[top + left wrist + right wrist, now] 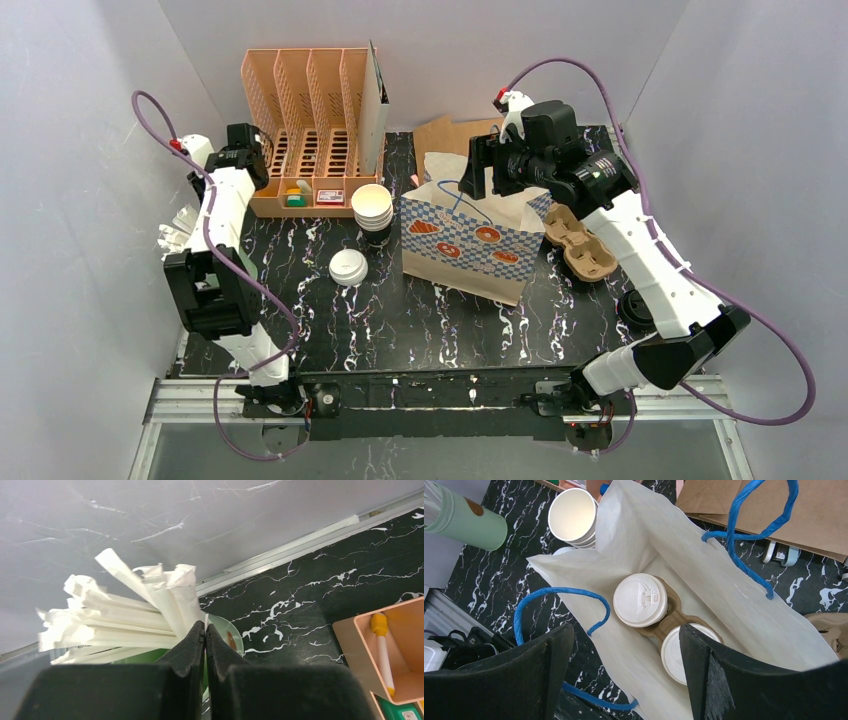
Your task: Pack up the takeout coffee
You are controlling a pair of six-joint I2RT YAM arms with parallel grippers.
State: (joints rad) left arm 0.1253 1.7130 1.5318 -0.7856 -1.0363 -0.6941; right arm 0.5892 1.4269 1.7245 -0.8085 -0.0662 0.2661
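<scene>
Both lidded cups (640, 600) are sitting in their pulp tray (672, 621) inside the bag (719, 595), toward 1 o'clock on the counter (400, 320); seemingly only a straw is lacking. The right jaws are hanging wide open and empty above it. The left jaws are pressing shut among the straws (125, 617) at 9 o'clock, grip unclear.

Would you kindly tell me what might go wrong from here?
1. The left arm's fingers are shut at the white paper-wrapped straws in the pale green cup; lifting could tip that cup or bring no straw.
2. The right arm's fingers hang open over the paper bag, one beside a twisted blue handle; snagging it might tilt the brown pulp tray and white lidded cups.
</scene>
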